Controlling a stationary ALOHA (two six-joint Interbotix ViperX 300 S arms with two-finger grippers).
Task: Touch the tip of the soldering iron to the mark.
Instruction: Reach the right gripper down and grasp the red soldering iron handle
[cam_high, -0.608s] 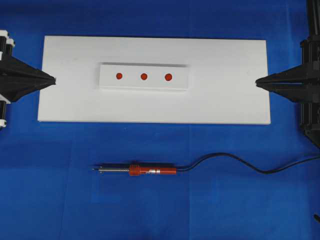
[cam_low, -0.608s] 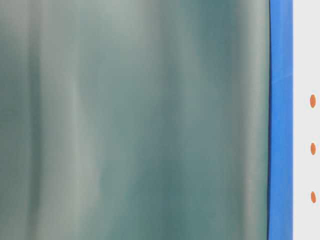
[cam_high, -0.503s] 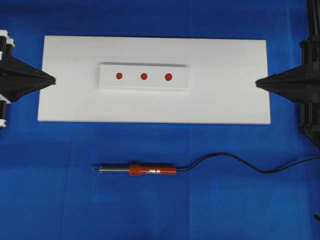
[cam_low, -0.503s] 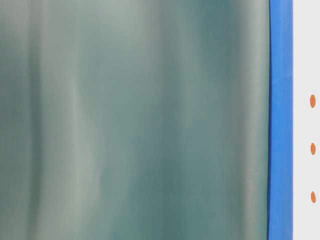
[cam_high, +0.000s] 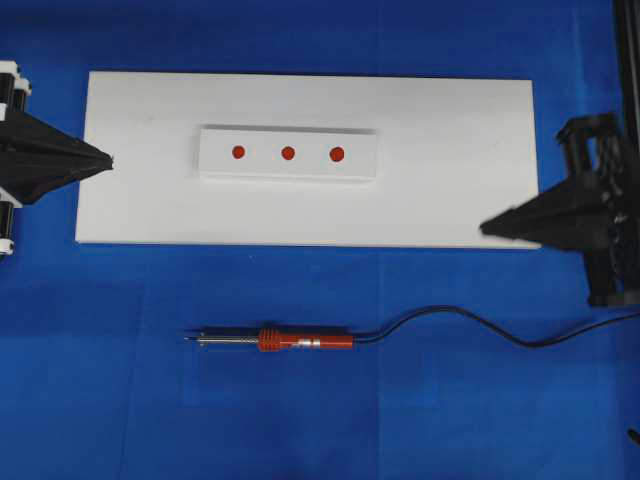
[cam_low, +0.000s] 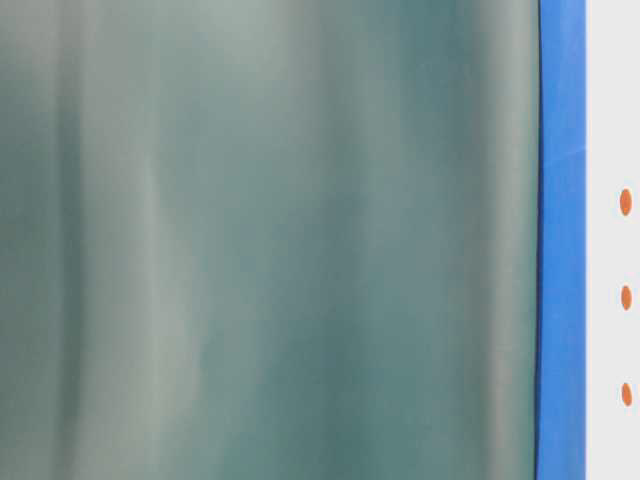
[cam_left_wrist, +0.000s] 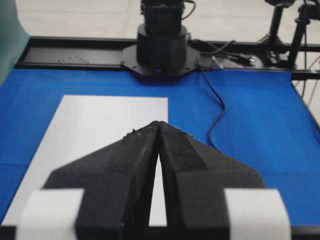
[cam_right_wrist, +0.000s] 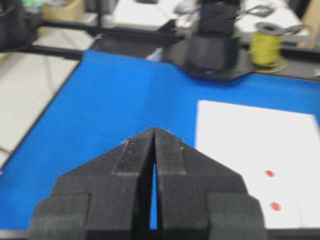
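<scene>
My right pincer (cam_high: 487, 229) is closed and holds nothing; its tip is at the near right corner of the white board (cam_high: 450, 130). My left pincer (cam_high: 107, 161) is closed and empty too, with its tip at the board's left edge. The soldering iron (cam_high: 275, 340) lies flat on the blue bench (cam_high: 100, 380), in front of the board, well apart from both pincers. Its tip points left and its black cord (cam_high: 470, 325) runs right. The mark (cam_high: 288, 153) is the middle red dot on the raised white strip (cam_high: 215, 160).
</scene>
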